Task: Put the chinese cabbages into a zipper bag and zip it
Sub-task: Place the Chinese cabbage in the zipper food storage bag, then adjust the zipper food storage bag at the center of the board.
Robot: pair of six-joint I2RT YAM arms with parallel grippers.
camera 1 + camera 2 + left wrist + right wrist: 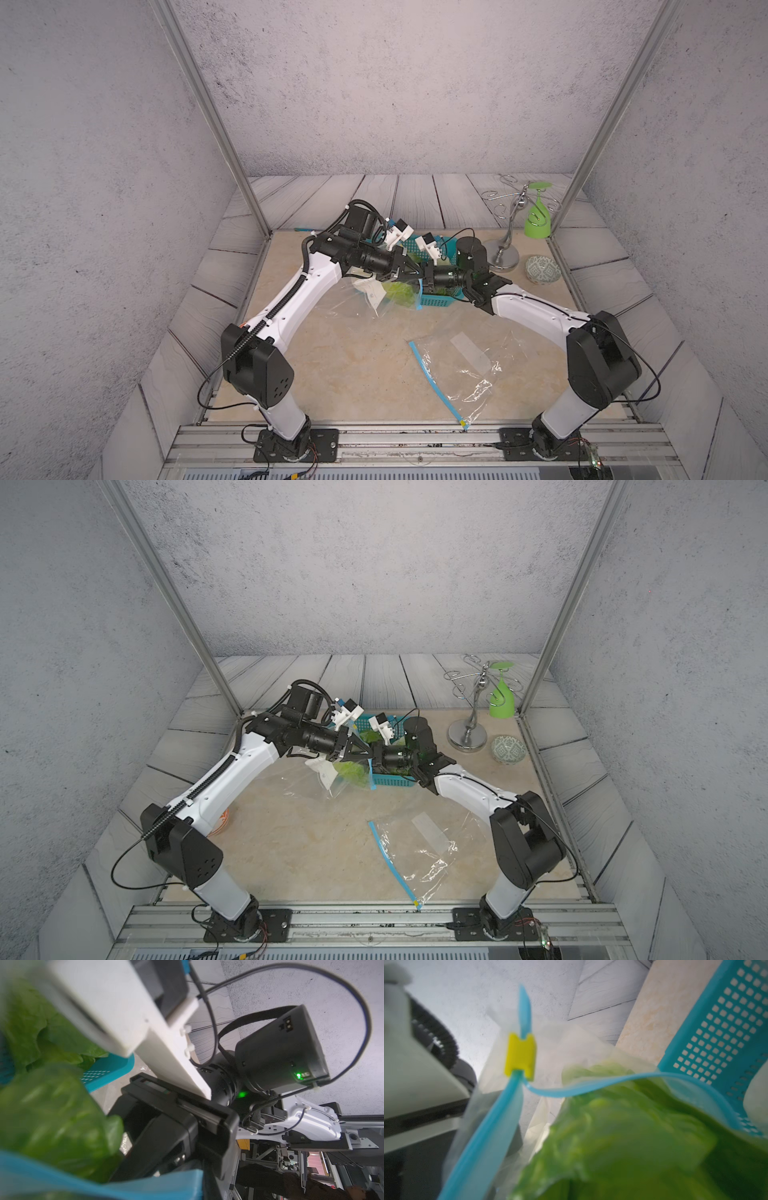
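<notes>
A clear zipper bag [353, 305] hangs beside the teal basket [440, 300], its mouth lifted. My left gripper [411, 271] is shut on the bag's blue zipper strip [104, 1185]. A chinese cabbage [400, 291] shows green through the plastic at the mouth, and it fills the right wrist view [633, 1136]. The strip [591, 1086] curves over it, with the yellow slider [520, 1055] at one end. More cabbage leaves [368, 734] lie in the basket. My right gripper [422, 282] reaches into the mouth; its fingers are hidden by the leaves and the left gripper.
A second clear zipper bag [461, 365] with a blue strip [436, 384] lies flat near the front edge. At the back right stand a metal glass rack [505, 249] with a green upturned goblet [537, 220] and a patterned bowl [542, 269].
</notes>
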